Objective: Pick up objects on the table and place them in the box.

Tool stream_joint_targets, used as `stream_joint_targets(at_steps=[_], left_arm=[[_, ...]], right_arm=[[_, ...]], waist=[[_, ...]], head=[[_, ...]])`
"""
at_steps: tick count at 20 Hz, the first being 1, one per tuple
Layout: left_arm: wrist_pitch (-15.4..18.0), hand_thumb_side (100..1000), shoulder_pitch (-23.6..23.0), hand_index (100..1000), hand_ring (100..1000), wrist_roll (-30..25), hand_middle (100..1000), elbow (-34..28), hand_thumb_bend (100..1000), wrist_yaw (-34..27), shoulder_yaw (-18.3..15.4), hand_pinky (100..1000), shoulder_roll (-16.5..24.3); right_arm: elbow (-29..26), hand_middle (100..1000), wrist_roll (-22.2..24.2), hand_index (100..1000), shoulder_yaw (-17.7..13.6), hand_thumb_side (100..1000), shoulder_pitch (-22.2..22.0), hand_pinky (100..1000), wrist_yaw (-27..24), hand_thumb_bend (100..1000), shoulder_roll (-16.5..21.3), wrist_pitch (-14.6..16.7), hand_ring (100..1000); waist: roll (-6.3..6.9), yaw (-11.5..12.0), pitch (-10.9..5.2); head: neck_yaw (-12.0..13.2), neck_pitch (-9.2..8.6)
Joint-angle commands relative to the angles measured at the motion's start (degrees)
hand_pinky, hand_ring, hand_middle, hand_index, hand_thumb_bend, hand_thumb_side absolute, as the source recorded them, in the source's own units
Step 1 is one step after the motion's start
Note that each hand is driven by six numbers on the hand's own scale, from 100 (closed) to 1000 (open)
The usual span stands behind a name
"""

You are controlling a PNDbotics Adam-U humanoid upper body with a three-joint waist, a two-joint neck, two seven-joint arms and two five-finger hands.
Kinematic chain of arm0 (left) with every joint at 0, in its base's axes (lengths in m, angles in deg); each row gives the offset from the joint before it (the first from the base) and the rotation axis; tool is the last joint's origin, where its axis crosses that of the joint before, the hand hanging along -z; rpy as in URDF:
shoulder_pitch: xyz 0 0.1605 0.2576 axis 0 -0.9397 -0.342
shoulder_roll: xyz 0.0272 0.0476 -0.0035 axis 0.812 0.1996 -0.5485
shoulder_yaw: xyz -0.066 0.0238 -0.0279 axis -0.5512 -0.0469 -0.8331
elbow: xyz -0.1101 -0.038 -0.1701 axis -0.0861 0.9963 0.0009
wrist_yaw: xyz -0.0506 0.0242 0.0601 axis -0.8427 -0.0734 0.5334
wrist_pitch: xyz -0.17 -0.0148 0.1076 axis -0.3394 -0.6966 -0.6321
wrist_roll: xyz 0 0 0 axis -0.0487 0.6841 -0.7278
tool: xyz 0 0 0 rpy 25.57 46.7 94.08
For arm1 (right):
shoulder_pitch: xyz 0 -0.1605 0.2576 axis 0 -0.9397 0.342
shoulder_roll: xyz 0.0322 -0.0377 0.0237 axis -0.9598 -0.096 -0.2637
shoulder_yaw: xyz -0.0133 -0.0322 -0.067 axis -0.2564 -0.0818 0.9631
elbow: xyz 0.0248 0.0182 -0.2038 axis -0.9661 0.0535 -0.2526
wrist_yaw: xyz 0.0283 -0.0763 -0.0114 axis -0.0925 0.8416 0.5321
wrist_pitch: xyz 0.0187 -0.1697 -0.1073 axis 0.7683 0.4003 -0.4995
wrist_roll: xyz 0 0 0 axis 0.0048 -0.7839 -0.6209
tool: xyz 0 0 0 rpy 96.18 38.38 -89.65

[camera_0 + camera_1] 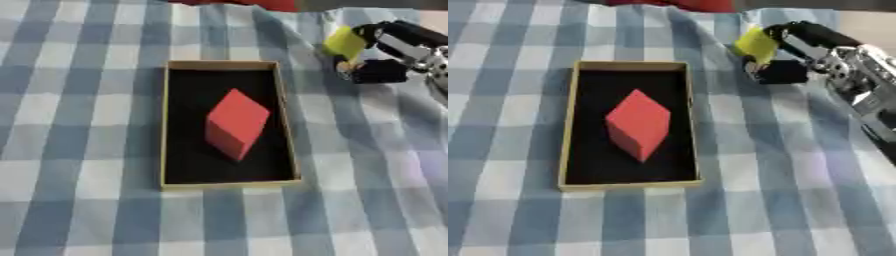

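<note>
A shallow box (166, 125) with a tan rim and black floor lies in the middle of the checked cloth. A red block (234, 123) rests inside it, turned on a diagonal. My right hand (798, 52) comes in from the upper right and hangs just past the box's far right corner. Its fingers and thumb are curled round a small yellow object (755, 44), resting on the cloth. My left hand shows in neither view.
A blue and white checked cloth (79, 150) covers most of the table. Something red (262, 4) lies at the far edge, above the box. Wrinkles in the cloth run under my right hand.
</note>
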Motion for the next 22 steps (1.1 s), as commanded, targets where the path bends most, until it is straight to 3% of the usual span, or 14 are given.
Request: stream_joint_targets(at_steps=[1,6,12,22], left_arm=[[1.57,240,-0.26,411,697,1.8,576,0.59,100,0.71,0.47,656,-0.06],[1.38,243,-0.32,411,698,1.54,577,0.59,100,0.66,0.49,656,-0.21],[1.27,244,-0.38,411,698,1.35,576,0.59,100,0.39,0.47,656,-0.11],[1.4,243,-0.72,411,698,0.89,576,0.59,100,-1.09,0.11,656,0.76]], right_arm=[[-1.02,519,-3.37,789,0.14,506,-0.02,785,1.89,144,0.91,-2.08,733],[-2.49,394,-7.39,654,0.84,375,-0.13,724,1.65,100,0.59,-3.99,582],[-6.45,379,-9.11,640,1.2,404,-0.48,709,-4.31,100,0.75,-4.56,560],[-10.81,373,-11.27,637,-0.16,376,-0.95,712,-8.31,100,1.98,-5.29,557]], waist=[[-0.2,-0.08,-0.85],[-0.15,-0.1,-0.88],[-0.1,-0.36,-1.2],[-0.35,-1.13,-3.12]], head=[[-0.23,-0.62],[-0.44,-0.56],[-0.42,-0.23],[0.16,0.94]])
